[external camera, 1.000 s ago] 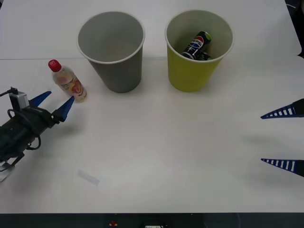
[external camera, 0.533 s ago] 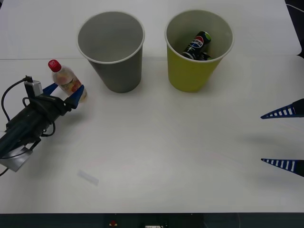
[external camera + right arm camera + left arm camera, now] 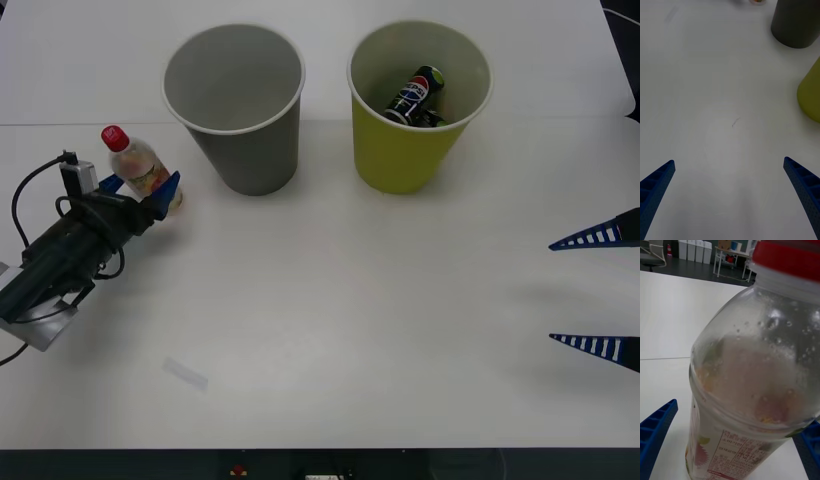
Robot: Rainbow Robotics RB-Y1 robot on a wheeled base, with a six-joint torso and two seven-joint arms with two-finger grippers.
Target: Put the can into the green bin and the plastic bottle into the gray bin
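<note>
Bottle step in hand: at left of frame, the left hand (image 3: 140, 192) brackets the small clear red-capped plastic bottle (image 3: 143, 170), fingers apart; closing comes next.

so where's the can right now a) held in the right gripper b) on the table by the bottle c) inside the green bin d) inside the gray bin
c: the can lies inside the green bin, while the gray bin beside it holds nothing.

The can (image 3: 415, 97) sits partly hidden below the green bin (image 3: 410, 155) rim. The right hand (image 3: 598, 293) is cut by the frame edge.
</note>
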